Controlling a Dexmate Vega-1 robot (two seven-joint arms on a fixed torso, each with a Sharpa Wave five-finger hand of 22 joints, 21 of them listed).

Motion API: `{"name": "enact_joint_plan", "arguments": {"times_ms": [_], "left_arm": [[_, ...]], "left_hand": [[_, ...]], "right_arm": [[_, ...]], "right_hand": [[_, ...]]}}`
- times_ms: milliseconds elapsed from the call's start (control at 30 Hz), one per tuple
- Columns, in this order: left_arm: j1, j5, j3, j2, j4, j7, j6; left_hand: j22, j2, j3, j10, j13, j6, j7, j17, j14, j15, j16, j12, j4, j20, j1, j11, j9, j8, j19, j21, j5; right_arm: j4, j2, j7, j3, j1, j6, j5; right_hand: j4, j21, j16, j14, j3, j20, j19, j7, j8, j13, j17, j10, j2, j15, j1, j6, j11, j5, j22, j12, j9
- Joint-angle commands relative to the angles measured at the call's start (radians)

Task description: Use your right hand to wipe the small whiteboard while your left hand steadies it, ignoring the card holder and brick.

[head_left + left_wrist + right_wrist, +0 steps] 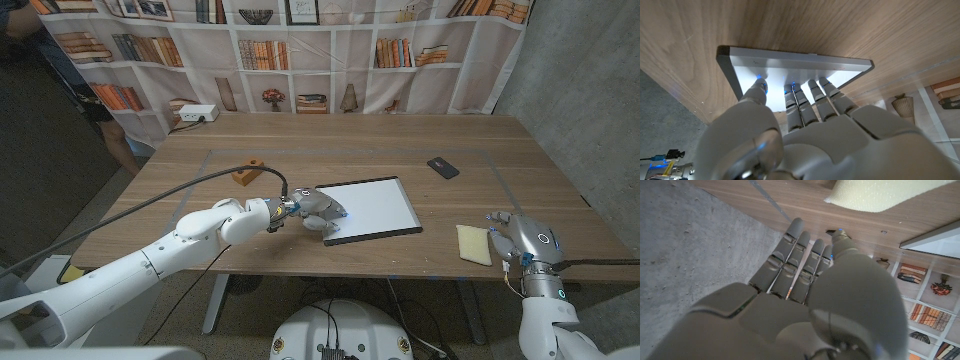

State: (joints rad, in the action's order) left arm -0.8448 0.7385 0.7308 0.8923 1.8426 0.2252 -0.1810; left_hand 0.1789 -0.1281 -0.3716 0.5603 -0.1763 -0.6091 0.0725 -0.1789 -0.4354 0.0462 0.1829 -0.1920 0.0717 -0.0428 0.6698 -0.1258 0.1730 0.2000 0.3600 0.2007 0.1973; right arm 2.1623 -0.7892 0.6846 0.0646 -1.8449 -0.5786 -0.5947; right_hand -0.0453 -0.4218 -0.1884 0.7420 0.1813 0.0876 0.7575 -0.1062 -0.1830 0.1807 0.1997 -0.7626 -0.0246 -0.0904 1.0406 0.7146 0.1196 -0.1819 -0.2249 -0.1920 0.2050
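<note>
Left hand (pixel 318 212) covers the near-left corner of the small whiteboard (pixel 372 208) at mid-table, fingers (pixel 796 97) pressing it; right hand (pixel 523 238) hovers empty, fingers apart, just beside a yellow sponge (pixel 474 244)

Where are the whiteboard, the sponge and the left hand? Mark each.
whiteboard (pixel 375 207): head view, middle of its white face.
sponge (pixel 473 244): head view, middle of its yellow top.
left hand (pixel 314 211): head view, its back, at the whiteboard's edge.

right hand (pixel 805 305) open, yellow cloth (pixel 880 194) near
</note>
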Motion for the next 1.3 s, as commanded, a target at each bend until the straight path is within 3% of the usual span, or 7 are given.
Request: {"name": "enact_joint_plan", "arguments": {"times_ms": [33, 467, 1033, 1300], "left_arm": [[0.017, -0.007, 0.006, -0.002, -0.025, 0.005, -0.031], [0.023, -0.004, 0.006, -0.007, -0.035, -0.007, -0.042], [0.028, -0.016, 0.010, -0.015, -0.046, -0.015, -0.062], [0.017, -0.030, 0.004, -0.013, -0.047, -0.038, -0.074]], "left_hand": [[0.003, 0.003, -0.008, 0.019, -0.015, -0.023, -0.011, -0.004, -0.007, 0.077, 0.006, -0.008, -0.002, -0.028, 0.002, 0.005, 0.015, 0.007, -0.004, 0.007, -0.002], [0.003, 0.002, -0.011, 0.019, -0.016, -0.024, -0.011, -0.004, -0.007, 0.077, 0.006, -0.007, -0.002, -0.028, 0.002, 0.005, 0.015, 0.006, -0.005, 0.007, -0.003], [0.003, 0.002, -0.015, 0.017, -0.016, -0.024, -0.008, -0.004, -0.006, 0.077, 0.006, -0.006, -0.002, -0.027, 0.002, 0.003, 0.015, 0.005, -0.007, 0.006, -0.003], [0.003, 0.002, -0.017, 0.018, -0.016, -0.024, -0.007, -0.004, -0.006, 0.078, 0.006, -0.005, -0.001, -0.026, 0.002, 0.001, 0.015, 0.005, -0.008, 0.006, -0.003]], "right_arm": [[0.086, -0.068, -0.151, -0.083, -0.089, 0.060, 0.094], [0.091, -0.053, -0.191, -0.044, -0.068, 0.022, 0.076], [0.046, -0.077, -0.210, 0.006, -0.034, -0.005, 0.101], [0.036, -0.100, -0.202, 0.058, -0.004, -0.067, 0.085]], "right_hand": [[0.026, 0.031, 0.006, -0.075, -0.051, 0.127, -0.046, 0.016, 0.005, 0.004, 0.001, 0.069, 0.043, -0.103, -0.090, -0.088, -0.017, -0.016, 0.022, 0.005, -0.002], [0.034, 0.053, 0.005, -0.114, -0.077, 0.124, -0.067, 0.028, 0.002, 0.004, -0.002, 0.103, 0.070, -0.085, -0.129, -0.128, -0.032, -0.031, 0.031, 0.003, -0.004], [0.034, 0.061, -0.002, -0.111, -0.077, 0.127, -0.071, 0.018, -0.008, 0.004, -0.002, 0.092, 0.063, -0.091, -0.131, -0.116, -0.022, -0.041, 0.033, -0.007, -0.004], [0.017, 0.057, -0.012, -0.088, -0.056, 0.130, -0.045, 0.004, -0.025, 0.003, -0.003, 0.075, 0.029, -0.119, -0.094, -0.075, -0.009, -0.052, 0.031, -0.017, -0.005]]}}
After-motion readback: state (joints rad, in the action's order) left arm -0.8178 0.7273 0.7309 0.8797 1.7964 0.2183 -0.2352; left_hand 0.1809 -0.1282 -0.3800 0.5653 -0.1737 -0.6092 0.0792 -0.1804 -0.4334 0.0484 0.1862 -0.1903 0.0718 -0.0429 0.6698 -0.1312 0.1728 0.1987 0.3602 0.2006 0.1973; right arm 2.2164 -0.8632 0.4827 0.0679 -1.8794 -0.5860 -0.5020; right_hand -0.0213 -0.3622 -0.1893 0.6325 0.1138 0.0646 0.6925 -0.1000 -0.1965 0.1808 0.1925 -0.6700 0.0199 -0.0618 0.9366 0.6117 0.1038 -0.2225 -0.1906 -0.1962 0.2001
